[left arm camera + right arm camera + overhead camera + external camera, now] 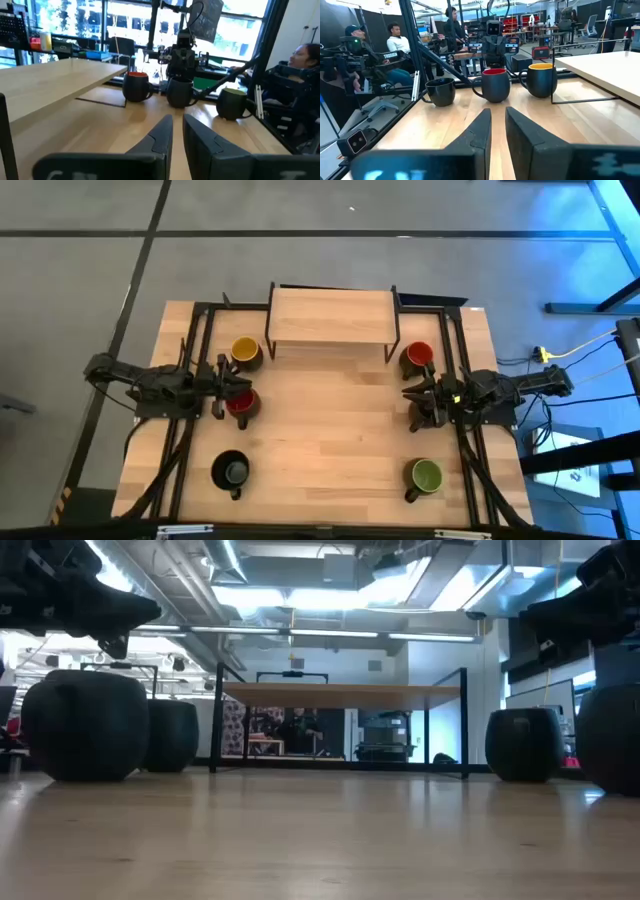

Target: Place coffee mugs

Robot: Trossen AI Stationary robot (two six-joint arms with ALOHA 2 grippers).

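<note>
I have both arms well above the surface (330, 440), one at each side, and neither is carrying anything. From the left wrist camera, the left gripper (177, 131) has its jaws nearly together with only a thin gap and nothing between them. The right gripper (498, 125) looks the same from its own wrist camera: jaws almost closed, empty.

None of the mugs is on the wooden shelf (332, 317) at the far middle of the surface; its top is bare. On the left I see the yellow-lined mug (245, 352) just beside the shelf's left legs, the red-lined mug (241, 404) nearer me, below the tip of the left gripper, and the black-lined mug (232, 472) near the front edge. On the right, the orange-red-lined mug (418, 356) stands by the shelf's right legs, another dark mug (424, 415) sits close under the right gripper, mostly hidden by the arm from above, and the green-lined mug (426, 476) is near the front right.

All stand upright. I judge the task as barely started: every mug is left to place. The red-lined mug on the left and the dark one on the right seem the closest picks, but with jaws this narrow I would have to open them first.
</note>
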